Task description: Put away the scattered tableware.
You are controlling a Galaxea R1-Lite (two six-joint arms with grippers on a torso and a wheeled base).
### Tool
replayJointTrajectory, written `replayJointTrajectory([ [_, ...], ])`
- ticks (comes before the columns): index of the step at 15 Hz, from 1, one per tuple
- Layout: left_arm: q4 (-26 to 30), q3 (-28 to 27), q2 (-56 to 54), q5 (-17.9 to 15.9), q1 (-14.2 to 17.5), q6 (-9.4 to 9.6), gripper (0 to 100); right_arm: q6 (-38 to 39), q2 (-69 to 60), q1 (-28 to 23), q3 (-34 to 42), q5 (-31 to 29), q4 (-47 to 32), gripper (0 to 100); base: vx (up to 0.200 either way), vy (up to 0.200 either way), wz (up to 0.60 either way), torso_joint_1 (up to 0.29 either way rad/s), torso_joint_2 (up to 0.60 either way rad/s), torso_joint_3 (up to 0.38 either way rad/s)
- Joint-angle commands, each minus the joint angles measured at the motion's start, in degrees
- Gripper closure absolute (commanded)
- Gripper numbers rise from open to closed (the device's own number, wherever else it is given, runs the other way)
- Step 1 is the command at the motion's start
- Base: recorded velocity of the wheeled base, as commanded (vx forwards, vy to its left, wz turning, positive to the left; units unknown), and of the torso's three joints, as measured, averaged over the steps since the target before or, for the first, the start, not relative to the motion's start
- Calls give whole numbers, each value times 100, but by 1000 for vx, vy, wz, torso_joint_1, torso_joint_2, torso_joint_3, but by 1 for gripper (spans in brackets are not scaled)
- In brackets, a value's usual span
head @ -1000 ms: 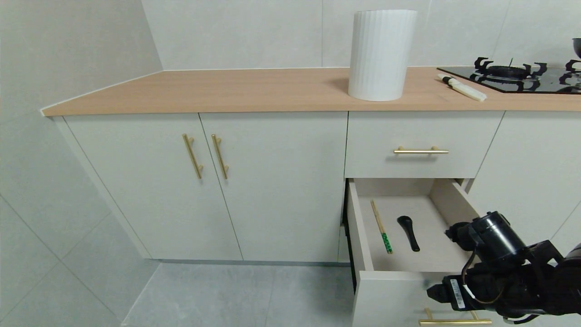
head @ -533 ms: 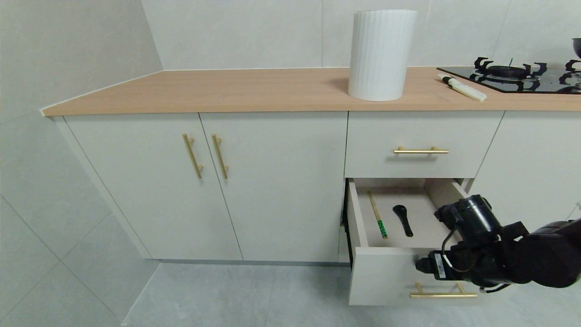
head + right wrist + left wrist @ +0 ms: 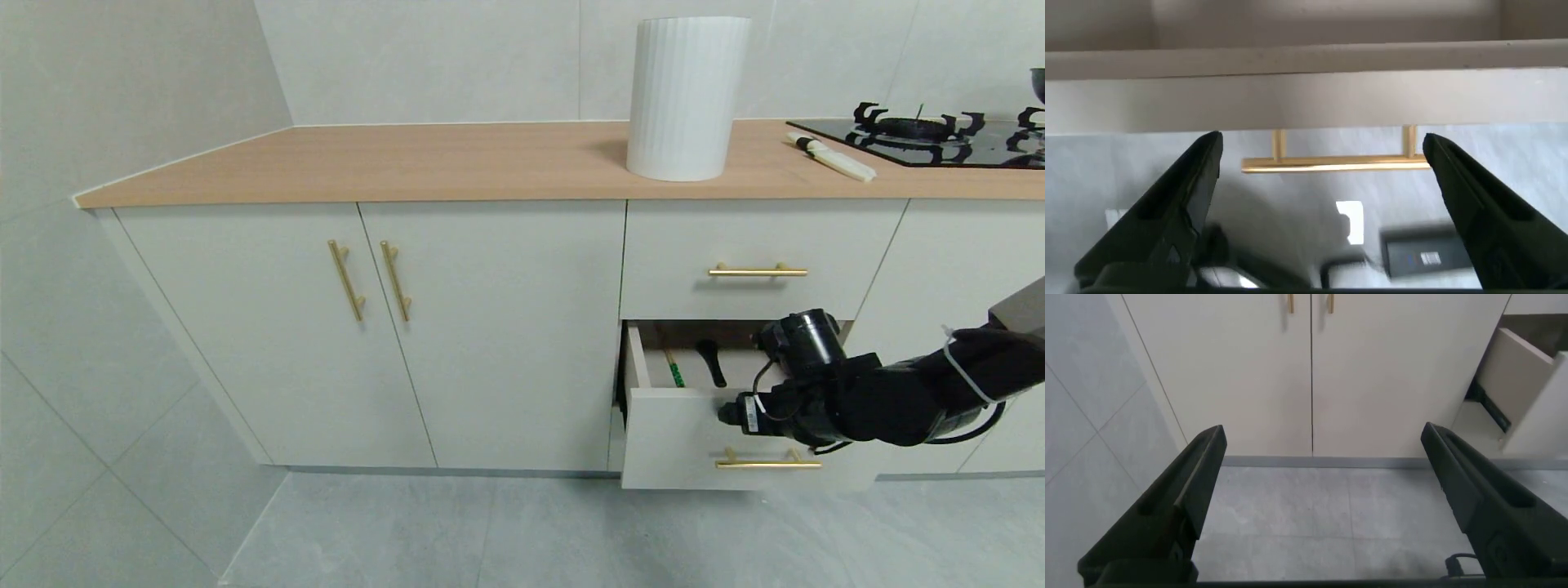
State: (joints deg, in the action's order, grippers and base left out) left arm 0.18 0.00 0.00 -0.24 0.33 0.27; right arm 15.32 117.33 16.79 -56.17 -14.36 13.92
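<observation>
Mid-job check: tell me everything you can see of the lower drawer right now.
The lower drawer is pale cream with a flat front and a slim gold bar handle low on it. It stands slightly open, level, a narrow strip of its inside showing. There lie chopsticks with a green band and a black spoon. The right claw, open, is at the front panel, above the handle.

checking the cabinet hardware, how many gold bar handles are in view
4. Two upright gold metal bar handles sit side by side on the cupboard doors, one horizontal on the shut upper drawer, one on the part-open lower drawer's front. Others may be outside the view.
</observation>
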Motion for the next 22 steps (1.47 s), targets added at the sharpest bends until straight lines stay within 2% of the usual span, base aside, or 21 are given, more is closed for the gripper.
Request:
replayJointTrajectory([
  [1, -1, 0, 0, -2, 2, 0, 0, -152, 246, -70, -227, 3, 155, 0, 0, 0, 0, 0, 0, 0],
  [5, -1, 0, 0, -2, 2, 0, 0, -557, 466, -185, -491, 3, 761, 0, 0, 0, 0, 0, 0, 0],
  [11, -1, 0, 0, -2, 2, 0, 0, -706, 703, -272, -544, 3, 1587, 0, 0, 0, 0, 0, 0, 0],
  [17, -1, 0, 0, -2, 2, 0, 0, -759, 1283, -448, -535, -5, 2730, 0, 0, 0, 0, 0, 0, 0],
  [22, -1, 0, 0, -2, 2, 0, 0, -750, 1925, -589, -843, -76, 3662, 0, 0, 0, 0, 0, 0, 0],
])
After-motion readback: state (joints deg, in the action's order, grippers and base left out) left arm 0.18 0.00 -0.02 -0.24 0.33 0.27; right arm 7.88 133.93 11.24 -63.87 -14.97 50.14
